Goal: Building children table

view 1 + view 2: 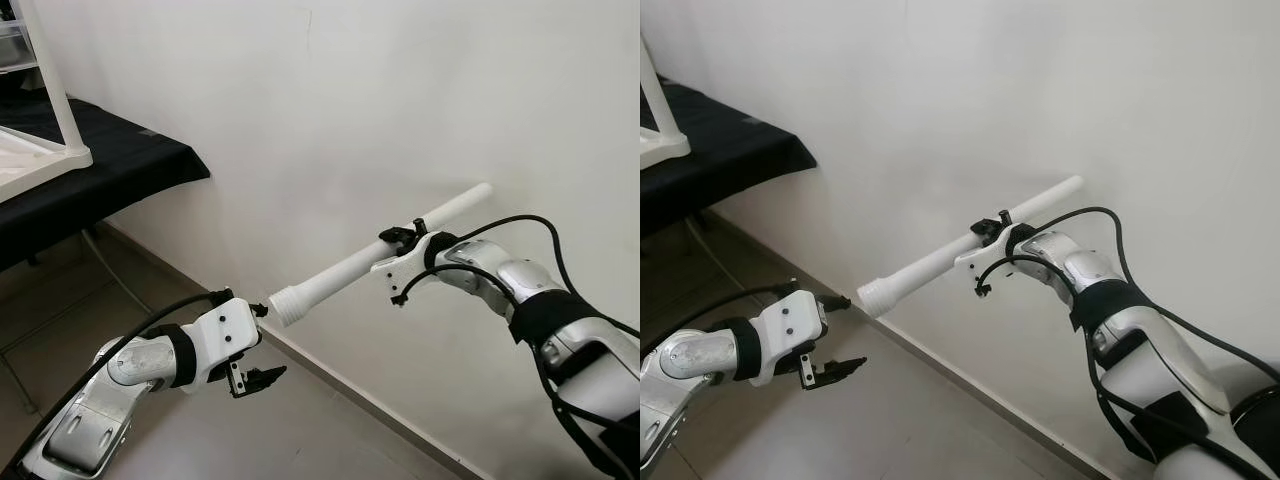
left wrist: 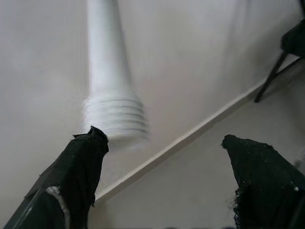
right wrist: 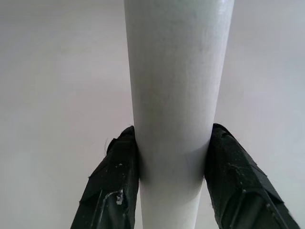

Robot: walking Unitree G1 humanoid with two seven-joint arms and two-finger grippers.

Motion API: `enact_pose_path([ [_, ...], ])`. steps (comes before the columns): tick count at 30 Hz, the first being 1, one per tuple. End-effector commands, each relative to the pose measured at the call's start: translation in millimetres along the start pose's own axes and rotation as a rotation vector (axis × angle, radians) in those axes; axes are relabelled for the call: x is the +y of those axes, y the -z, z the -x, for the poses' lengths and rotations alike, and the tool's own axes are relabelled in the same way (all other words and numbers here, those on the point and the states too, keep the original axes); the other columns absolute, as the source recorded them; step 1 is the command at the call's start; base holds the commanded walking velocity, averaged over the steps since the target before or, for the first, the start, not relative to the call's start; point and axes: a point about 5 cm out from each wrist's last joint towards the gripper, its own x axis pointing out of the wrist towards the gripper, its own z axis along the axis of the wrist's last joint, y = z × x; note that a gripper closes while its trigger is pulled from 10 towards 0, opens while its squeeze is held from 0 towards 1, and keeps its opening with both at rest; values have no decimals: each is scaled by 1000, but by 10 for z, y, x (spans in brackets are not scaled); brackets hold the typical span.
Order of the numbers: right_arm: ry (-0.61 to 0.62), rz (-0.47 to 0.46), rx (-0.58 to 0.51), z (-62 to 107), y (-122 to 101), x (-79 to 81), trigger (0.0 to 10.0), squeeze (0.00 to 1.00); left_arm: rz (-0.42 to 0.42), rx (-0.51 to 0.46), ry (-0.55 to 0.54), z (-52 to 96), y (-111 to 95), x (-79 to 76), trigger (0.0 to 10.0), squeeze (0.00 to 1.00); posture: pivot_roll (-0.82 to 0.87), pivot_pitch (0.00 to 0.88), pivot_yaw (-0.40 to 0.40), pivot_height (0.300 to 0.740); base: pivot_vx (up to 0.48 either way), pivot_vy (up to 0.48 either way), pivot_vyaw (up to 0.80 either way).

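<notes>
Clamping the white table leg (image 1: 340,275), right gripper (image 1: 400,240); left gripper (image 1: 262,345) gapes.

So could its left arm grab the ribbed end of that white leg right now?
Probably yes. The left gripper, fingers open, sits just below the white leg's threaded end with only air between, while the right gripper holds the leg steady.

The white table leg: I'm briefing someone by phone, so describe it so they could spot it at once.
Look at the plain white wall above the floor's skirting. In front of it the right pincer grips a long white plastic table leg, held slanting in the air. It alone has a wider, ridged screw end, pointing toward the open left pincer.
</notes>
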Motion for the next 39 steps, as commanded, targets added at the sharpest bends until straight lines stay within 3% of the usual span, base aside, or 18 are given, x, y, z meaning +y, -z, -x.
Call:
enact_pose_path([
  [1, -3, 11, -39, -8, -77, 9, 0, 0, -22, 6, -39, 21, -9, 81, 10000, 0, -7, 0, -63, 740, 0, 0, 0],
  [7, -3, 26, -95, -34, -208, 37, 0, 0, -39, -15, -86, -10, -78, 187, 10000, 0, -10, 0, -60, 740, 0, 0, 0],
  [15, -9, 25, -114, -41, -241, 75, 0, 0, -35, -8, -85, -21, -65, 193, 10000, 0, -12, 0, -60, 740, 0, 0, 0],
  [25, 109, 83, -122, -100, -418, -224, 0, 0, 62, 7, -78, -125, 4, 158, 10000, 0, -20, 0, -41, 740, 0, 0, 0],
  [29, 132, 82, -129, -110, -467, -274, 0, 0, 84, 20, -95, -134, 32, 175, 10000, 0, -18, 0, -40, 740, 0, 0, 0],
  [39, 261, 36, -180, -53, -593, -488, 0, 0, 145, 138, -169, -145, 273, 212, 10000, 0, -23, 0, -37, 740, 0, 0, 0],
])
